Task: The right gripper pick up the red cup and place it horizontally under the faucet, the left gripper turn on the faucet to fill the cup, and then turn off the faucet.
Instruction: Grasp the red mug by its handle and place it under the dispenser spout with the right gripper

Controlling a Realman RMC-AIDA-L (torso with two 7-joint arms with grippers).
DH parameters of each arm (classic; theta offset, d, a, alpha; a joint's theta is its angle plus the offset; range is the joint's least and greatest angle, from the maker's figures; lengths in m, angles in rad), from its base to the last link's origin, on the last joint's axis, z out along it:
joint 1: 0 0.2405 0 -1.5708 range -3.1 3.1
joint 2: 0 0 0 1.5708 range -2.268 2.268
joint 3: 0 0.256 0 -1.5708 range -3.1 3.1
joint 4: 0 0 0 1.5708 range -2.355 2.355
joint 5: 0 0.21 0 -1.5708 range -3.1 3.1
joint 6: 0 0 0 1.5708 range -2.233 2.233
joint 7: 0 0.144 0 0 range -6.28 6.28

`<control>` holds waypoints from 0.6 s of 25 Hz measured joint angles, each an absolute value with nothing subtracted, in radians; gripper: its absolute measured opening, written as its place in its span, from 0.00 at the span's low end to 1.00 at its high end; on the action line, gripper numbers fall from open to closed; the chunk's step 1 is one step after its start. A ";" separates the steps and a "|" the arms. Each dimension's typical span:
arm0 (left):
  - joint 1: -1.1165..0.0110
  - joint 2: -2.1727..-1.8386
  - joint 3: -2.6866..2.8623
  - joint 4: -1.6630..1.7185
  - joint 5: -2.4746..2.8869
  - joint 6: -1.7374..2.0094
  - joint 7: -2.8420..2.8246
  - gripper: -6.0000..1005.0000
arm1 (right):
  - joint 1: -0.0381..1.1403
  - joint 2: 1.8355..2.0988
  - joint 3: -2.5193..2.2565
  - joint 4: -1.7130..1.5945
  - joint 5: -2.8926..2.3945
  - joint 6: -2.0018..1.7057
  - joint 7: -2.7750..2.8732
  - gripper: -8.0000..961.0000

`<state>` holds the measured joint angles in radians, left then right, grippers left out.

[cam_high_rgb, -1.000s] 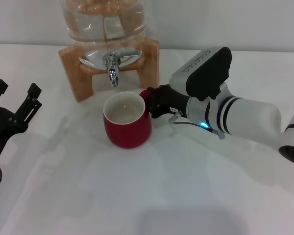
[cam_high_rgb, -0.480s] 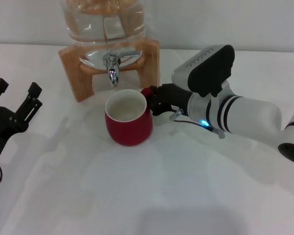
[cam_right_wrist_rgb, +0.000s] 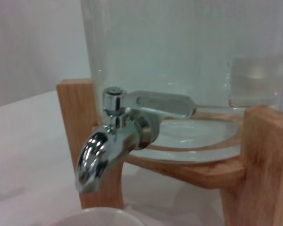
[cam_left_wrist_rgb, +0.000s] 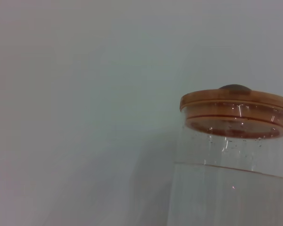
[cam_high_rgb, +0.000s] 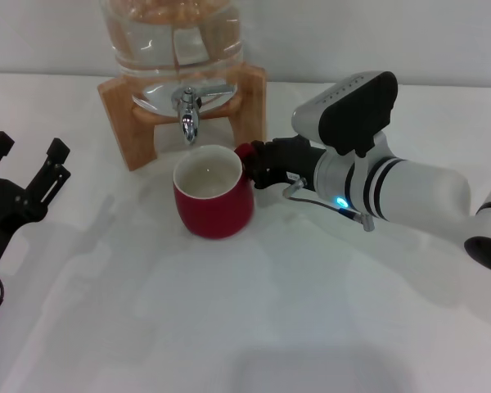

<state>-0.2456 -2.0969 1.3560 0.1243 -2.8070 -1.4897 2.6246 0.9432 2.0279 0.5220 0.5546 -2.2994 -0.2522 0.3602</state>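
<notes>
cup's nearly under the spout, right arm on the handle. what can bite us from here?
1. The right gripper holds the red cup only by its handle, off to one side; the cup could swing or tilt once water adds weight.
2. In the head view the faucet spout sits over the cup's far rim, not its centre, so a stream may clip the rim and splash.
3. The left gripper is parked far from the faucet's lever; its reach passes close to the wooden stand.

Glossy red glazed cup (cam_high_rgb: 213,196) below polished chrome faucet (cam_right_wrist_rgb: 114,140), beneath clear glass jar (cam_right_wrist_rgb: 188,52) cradled in smooth wooden stand (cam_high_rgb: 247,102).
</notes>
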 joint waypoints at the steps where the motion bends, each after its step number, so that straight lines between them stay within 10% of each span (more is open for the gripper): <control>1: -0.245 -2.097 1.356 0.124 -2.807 -1.490 2.625 0.89 | 0.942 2.028 0.528 0.554 -2.299 -0.252 0.365 0.19; 15: -0.246 -2.095 1.356 0.124 -2.806 -1.483 2.625 0.89 | 0.936 2.028 0.559 0.554 -2.284 -0.251 0.371 0.19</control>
<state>-0.2464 -2.0954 1.3560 0.1243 -2.8060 -1.4831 2.6246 0.9359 2.0279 0.5590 0.5542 -2.2837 -0.2506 0.3708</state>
